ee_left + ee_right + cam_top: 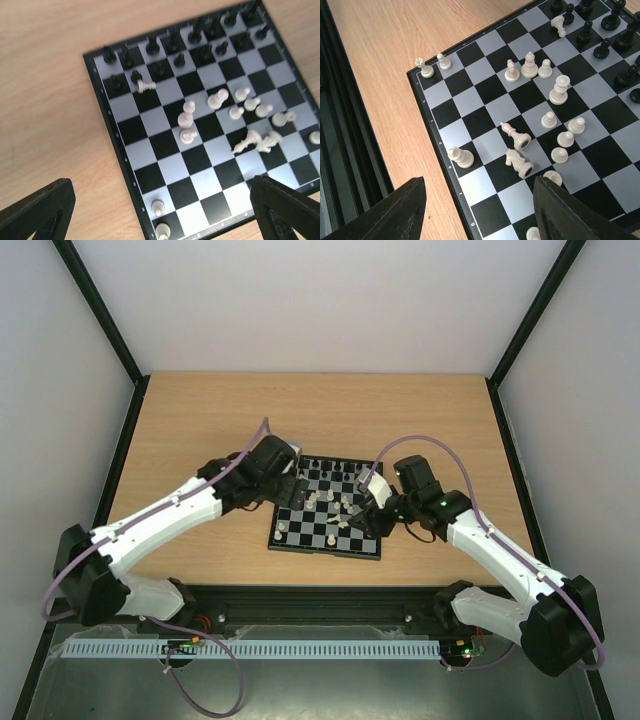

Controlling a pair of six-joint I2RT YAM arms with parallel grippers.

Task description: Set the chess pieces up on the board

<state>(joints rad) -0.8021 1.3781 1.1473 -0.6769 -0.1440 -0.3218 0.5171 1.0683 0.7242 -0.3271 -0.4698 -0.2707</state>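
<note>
lab cell, white walls, black frame

We see a pale wooden tabletop; plain white walls enclose it; a white slotted strip lines the near edge.

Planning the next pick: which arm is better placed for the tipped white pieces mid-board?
Likely right. The right gripper, open, hovers above the tipped white pieces; the left gripper sits by the board's edge, farther away.

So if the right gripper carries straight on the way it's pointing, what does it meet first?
Probably the toppled cream piece lying on the board, just ahead of the right gripper; depth is unclear.
</note>
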